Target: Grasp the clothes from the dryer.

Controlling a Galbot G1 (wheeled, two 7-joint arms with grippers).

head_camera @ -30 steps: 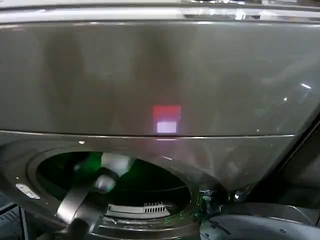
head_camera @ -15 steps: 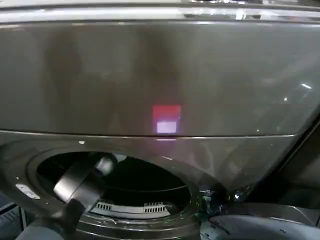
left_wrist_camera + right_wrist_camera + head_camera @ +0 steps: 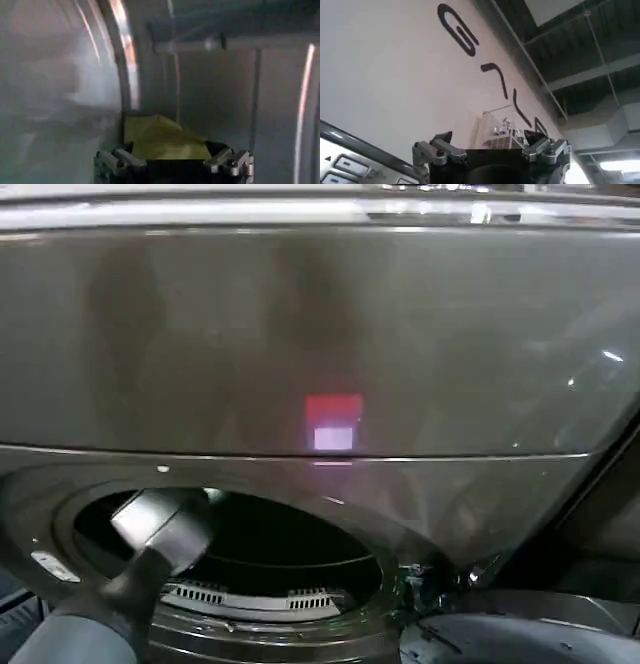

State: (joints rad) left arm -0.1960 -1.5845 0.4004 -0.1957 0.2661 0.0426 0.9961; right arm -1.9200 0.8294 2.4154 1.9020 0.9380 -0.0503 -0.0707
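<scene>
Clothes (image 3: 162, 140) sit between left gripper (image 3: 174, 162) fingers, not yet pinched, inside dryer (image 3: 320, 344) drum. Close left gripper firmly, then pull straight out thru porthole. Right gripper (image 3: 491, 149) parked outside, spread wide.

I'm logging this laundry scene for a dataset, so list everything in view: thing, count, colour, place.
dryer: one, bronze-brown, fills the head view; round porthole at lower left, open.
label: one, red and white, on the dryer front above the porthole.
clothes: one piece, yellow-green, between the left gripper's fingers, inside the silver drum.
wall: one, white with dark lettering, in the right wrist view.
buttons: several, pale, on a panel in the right wrist view.
left gripper: one, dark, inside the drum, open around the clothes.
right gripper: one, dark, away from the dryer, open.
</scene>
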